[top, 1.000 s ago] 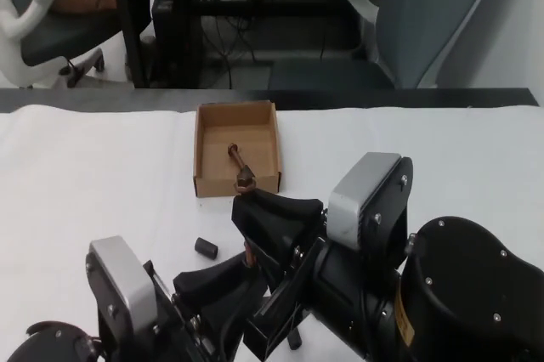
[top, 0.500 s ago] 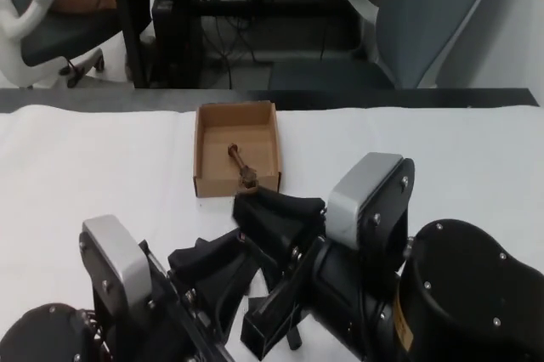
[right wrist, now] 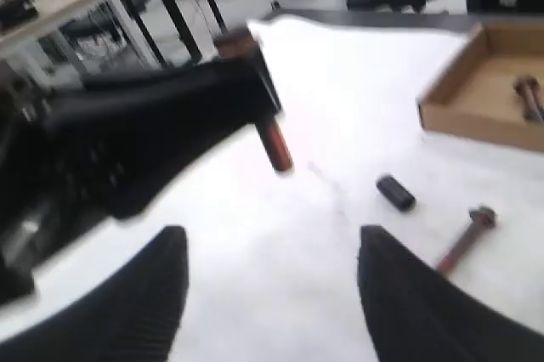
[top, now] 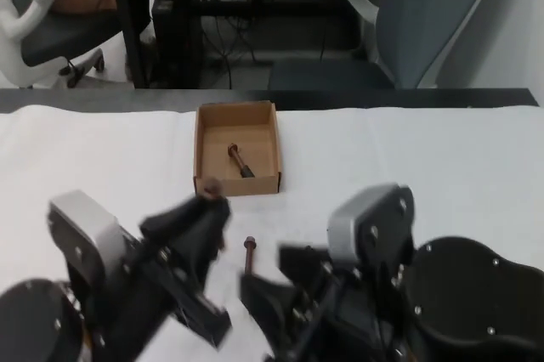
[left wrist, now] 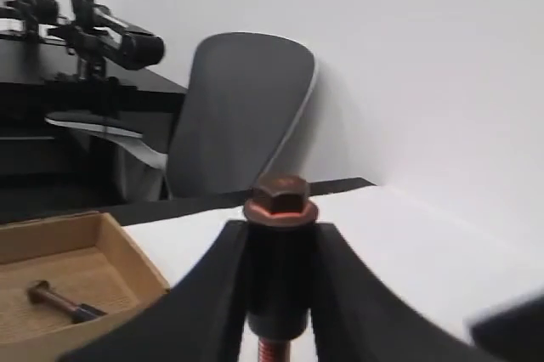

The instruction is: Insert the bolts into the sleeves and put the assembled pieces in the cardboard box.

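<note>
My left gripper (top: 210, 196) (left wrist: 279, 247) is shut on a black sleeve (left wrist: 279, 281) with a copper bolt (left wrist: 280, 200) through it; the hex head sits on top and the thread pokes out below. It hangs just in front of the cardboard box (top: 204, 137) (left wrist: 127, 251) (right wrist: 463, 120), which holds one assembled piece (top: 240, 161) (left wrist: 64, 301) (right wrist: 529, 94). My right gripper (top: 280, 281) (right wrist: 272, 302) stands open and holds nothing, low over the cloth. A loose bolt (top: 248, 253) (right wrist: 463, 239) and a loose black sleeve (right wrist: 395, 193) lie on the table between the arms.
A white cloth (top: 442, 166) covers the bench, with wide free room to the right and far left of the box. Office chairs (top: 425, 14) and a dark desk stand beyond the bench's far edge.
The two grippers have parted. My left gripper has swung left and up toward the box with the bolt and sleeve in it. My right gripper has drawn back, uncovering the loose bolt.
</note>
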You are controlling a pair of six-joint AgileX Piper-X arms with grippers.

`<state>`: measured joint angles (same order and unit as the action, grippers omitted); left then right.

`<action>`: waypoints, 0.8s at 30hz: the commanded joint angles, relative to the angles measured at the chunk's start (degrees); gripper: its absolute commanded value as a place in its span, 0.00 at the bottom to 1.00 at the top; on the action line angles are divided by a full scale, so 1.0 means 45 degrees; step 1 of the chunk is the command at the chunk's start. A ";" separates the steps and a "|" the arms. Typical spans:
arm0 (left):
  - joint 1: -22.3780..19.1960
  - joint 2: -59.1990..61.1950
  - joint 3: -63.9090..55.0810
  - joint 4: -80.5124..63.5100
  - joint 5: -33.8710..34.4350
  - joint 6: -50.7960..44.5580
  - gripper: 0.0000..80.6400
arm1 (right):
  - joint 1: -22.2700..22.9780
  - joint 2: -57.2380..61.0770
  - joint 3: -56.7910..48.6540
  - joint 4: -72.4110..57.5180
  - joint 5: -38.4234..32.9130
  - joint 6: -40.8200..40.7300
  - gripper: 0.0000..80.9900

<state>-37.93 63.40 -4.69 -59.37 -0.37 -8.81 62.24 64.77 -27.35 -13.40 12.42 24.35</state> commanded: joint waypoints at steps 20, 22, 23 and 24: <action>0.4117 0.6127 -1.1231 1.1912 0.3331 0.1761 0.02 | -0.3092 0.4511 -0.4137 0.9113 -0.3606 -0.2043 0.46; 0.4215 0.6909 -1.1652 1.1909 0.3331 0.1721 0.02 | -0.3092 0.4973 -0.4353 0.9113 -0.3606 -0.2243 0.46; 0.4258 0.7183 -1.1803 1.1909 0.3331 0.1693 0.02 | -0.3092 0.5248 -0.4449 0.9113 -0.3653 -0.2357 0.46; 0.4321 0.7535 -1.1959 1.1909 0.3331 0.1693 0.02 | -0.3092 0.5436 -0.4601 0.9113 -0.3643 -0.2543 0.46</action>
<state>-19.05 95.13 -56.31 -5.54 14.28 -1.04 48.64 87.58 -46.45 27.51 -2.95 14.95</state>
